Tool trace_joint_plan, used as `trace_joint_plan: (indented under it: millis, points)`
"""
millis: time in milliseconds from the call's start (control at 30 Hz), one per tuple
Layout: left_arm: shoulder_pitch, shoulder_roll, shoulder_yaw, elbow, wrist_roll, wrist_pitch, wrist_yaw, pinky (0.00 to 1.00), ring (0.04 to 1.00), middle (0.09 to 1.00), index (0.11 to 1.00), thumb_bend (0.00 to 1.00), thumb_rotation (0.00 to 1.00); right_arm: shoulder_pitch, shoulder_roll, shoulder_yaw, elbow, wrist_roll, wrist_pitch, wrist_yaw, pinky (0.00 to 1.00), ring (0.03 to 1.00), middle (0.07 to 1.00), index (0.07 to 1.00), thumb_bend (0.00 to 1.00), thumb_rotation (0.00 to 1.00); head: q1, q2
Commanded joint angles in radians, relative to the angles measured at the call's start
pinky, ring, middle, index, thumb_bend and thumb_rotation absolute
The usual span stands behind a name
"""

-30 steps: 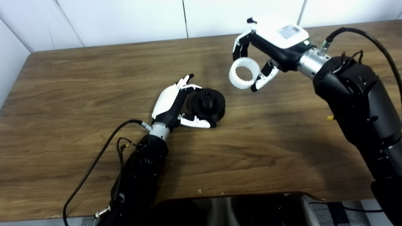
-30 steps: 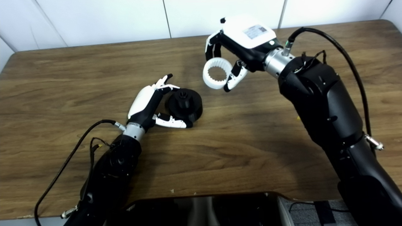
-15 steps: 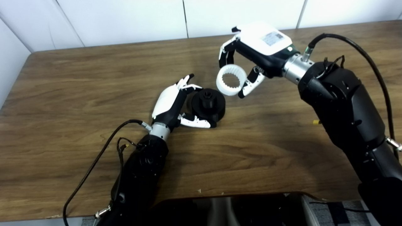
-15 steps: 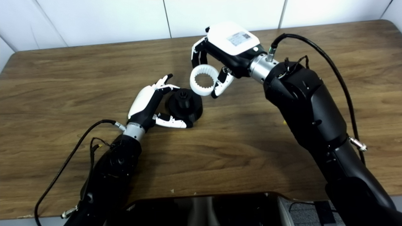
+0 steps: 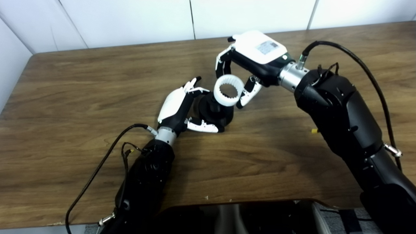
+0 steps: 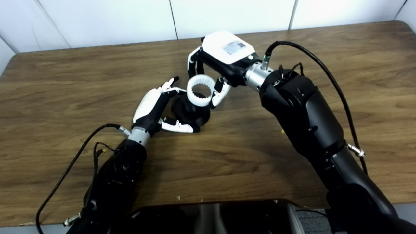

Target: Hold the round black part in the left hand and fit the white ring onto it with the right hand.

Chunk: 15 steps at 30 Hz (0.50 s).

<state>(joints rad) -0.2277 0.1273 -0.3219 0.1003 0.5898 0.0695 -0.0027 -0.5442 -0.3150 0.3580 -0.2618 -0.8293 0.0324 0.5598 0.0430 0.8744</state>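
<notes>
The round black part [image 5: 218,113] rests on the wooden table near its middle. My left hand [image 5: 182,107] is shut on it, fingers at its far left side and thumb along its near edge. My right hand [image 5: 252,61] is shut on the white toothed ring [image 5: 228,95] and holds it tilted just above the black part's far right edge, covering part of it. The ring also shows in the right eye view [image 6: 201,90], with the black part [image 6: 191,114] below it.
The brown wooden table [image 5: 81,97] runs to a white wall at the back. A small yellow piece [image 5: 314,131] sticks out from my right forearm. A dark glossy panel [image 5: 234,216] sits at the near edge.
My right hand has carried the white ring left and down, from well off to the right to just above the black part. My left hand and the black part have not moved.
</notes>
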Motion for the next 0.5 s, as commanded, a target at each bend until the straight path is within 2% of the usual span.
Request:
trace_joint_plan:
  millis: [0,467]
  points:
    - [-0.029,0.001,-0.002,-0.002,0.019,0.006,0.002,1.0,1.0,1.0,0.611,0.97,0.31,-0.045,0.014,-0.005,-0.009,0.001,-0.016,-0.031,0.92,0.723,0.487,0.492,0.53,0.01,0.003,0.001]
    - [-0.027,0.002,-0.006,-0.007,0.026,0.012,-0.001,1.0,1.0,1.0,0.62,0.97,0.3,-0.05,0.05,0.022,0.027,-0.016,-0.013,-0.039,0.92,0.711,0.474,0.518,0.52,0.01,0.008,0.004]
